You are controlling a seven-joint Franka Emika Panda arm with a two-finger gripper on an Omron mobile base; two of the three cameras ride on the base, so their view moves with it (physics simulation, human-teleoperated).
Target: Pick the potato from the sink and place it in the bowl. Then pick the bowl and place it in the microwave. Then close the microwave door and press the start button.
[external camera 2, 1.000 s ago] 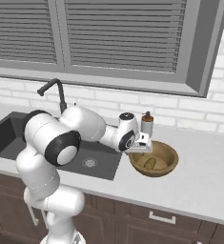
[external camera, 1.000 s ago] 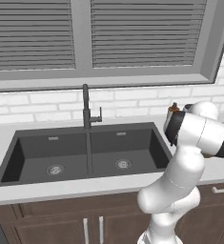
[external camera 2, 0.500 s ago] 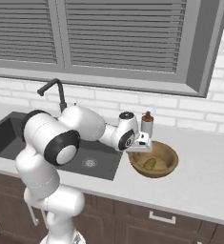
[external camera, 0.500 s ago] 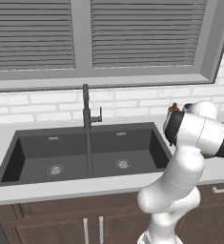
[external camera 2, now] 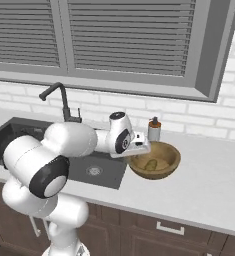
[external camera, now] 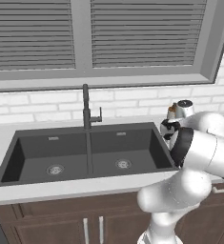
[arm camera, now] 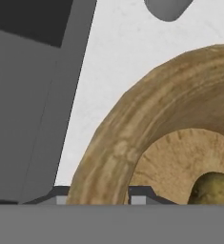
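Observation:
The tan wooden bowl [external camera 2: 163, 173] is held just above the white counter just right of the sink [external camera 2: 19, 136]. The small yellowish-brown potato [external camera 2: 150, 164] lies inside it. My gripper [external camera 2: 139, 150] is at the bowl's left rim. In the hand view the rim [arm camera: 127, 128] runs between my two fingertips, one outside the wall and one inside, so the gripper [arm camera: 100, 198] is shut on the bowl. The potato [arm camera: 213, 188] shows at the lower right, on the bowl's floor. In the left base view my own arm hides the bowl. The microwave and its door are out of view.
A soap bottle [external camera 2: 154, 129] stands just behind the bowl against the brick wall. The dark arched faucet [external camera: 86, 107] rises behind the double-basin sink [external camera: 32, 152]. White counter [external camera 2: 209, 185] stretches to the right of the bowl. Cabinet doors run below.
The jaws have narrowed onto the bowl's rim. The arm has clearly moved, and the bowl has shifted slightly left.

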